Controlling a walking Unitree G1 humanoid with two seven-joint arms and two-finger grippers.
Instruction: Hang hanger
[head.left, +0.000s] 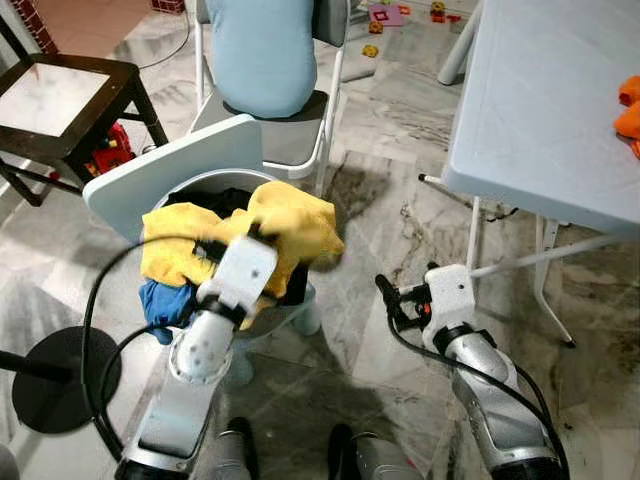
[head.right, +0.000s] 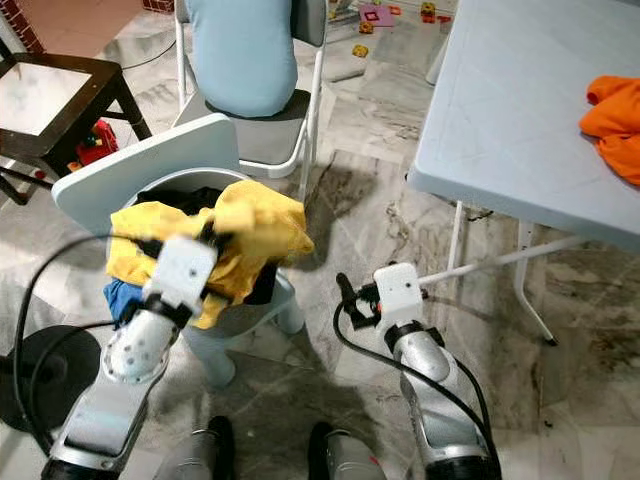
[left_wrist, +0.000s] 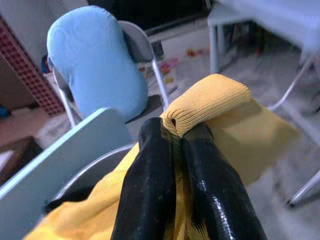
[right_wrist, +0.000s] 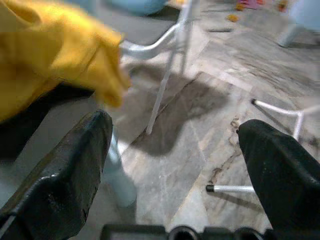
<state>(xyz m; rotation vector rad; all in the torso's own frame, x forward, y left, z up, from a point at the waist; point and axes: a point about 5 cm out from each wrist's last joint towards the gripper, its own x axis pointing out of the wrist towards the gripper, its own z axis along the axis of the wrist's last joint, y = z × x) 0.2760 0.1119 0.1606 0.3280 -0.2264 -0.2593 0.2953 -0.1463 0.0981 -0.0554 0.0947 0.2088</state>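
Note:
A yellow knitted garment (head.left: 290, 225) lies heaped on top of a pale laundry bin (head.left: 215, 181) with the backrest of a pale chair behind it. My left gripper (head.left: 250, 235) is shut on a fold of this yellow garment (left_wrist: 210, 102), and the two black fingers (left_wrist: 150, 170) pinch its ribbed edge. Blue cloth (head.left: 165, 300) and black cloth (head.left: 215, 200) lie under the yellow one. My right gripper (head.left: 388, 298) hovers high over the marble floor to the right of the bin, open (right_wrist: 175, 127) with nothing between its fingers.
A folding chair with a light blue cover (head.left: 262, 50) stands just behind the bin. A pale table (head.left: 540, 110) with orange cloth (head.left: 630, 110) is on the right, its thin legs near my right arm. A dark wooden stool (head.left: 60, 100) and a black round stand base (head.left: 60, 375) are on the left.

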